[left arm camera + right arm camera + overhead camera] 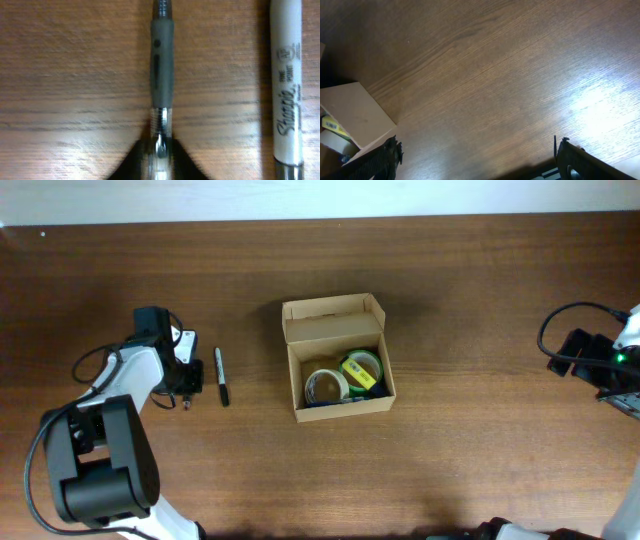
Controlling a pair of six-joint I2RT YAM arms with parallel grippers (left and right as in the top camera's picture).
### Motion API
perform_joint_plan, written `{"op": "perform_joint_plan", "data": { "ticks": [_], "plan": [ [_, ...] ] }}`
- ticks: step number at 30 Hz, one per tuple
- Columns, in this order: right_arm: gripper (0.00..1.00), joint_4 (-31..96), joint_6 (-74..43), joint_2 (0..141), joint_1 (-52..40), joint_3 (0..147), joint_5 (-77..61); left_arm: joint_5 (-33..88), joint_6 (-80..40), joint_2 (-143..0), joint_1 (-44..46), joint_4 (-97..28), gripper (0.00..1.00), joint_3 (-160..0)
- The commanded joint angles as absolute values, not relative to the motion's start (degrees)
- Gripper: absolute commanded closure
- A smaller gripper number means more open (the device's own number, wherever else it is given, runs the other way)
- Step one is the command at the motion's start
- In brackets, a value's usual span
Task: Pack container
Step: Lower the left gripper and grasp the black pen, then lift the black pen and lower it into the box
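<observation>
At the middle of the bench (pixel 470 290) sits the container (pixel 333 320), lid open, tape rolls (pixel 326 385) inside. It looks light and easily dented, so it is probably best held by 2 opposite walls. Left tool (pixel 161 156) pinches a pen (pixel 162 60); right tool (pixel 477 157) gapes, empty.

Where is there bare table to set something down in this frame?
Bare: the table between the container and the right gripper; also the strip in front of the container. Crowded: left of it, where the marker lies beside the pen in the left gripper.
</observation>
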State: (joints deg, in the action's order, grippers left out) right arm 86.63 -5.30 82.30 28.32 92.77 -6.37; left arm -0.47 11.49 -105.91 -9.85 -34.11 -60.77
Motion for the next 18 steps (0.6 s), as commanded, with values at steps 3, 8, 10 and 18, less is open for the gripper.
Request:
{"op": "perform_joint_plan", "data": {
  "ticks": [3,8,10,18],
  "plan": [
    [0.01,86.76,-4.73,81.47,28.47,92.73,-7.14,0.21,12.32,-109.93,-10.2,-33.08,0.99,-56.62],
    [0.01,86.76,-4.73,81.47,28.47,92.75,-7.4,1.96,12.34,-109.91,-10.17,-33.01,0.98,-57.01],
    [0.01,86.76,-4.73,81.47,28.47,92.73,-7.77,4.16,12.36,-109.82,-10.17,-33.67,0.98,-57.89],
    [0.01,86.59,-4.73,81.47,28.47,92.73,-7.99,8.14,14.17,-103.96,-8.32,-40.8,0.98,-66.67]
  ]
}}
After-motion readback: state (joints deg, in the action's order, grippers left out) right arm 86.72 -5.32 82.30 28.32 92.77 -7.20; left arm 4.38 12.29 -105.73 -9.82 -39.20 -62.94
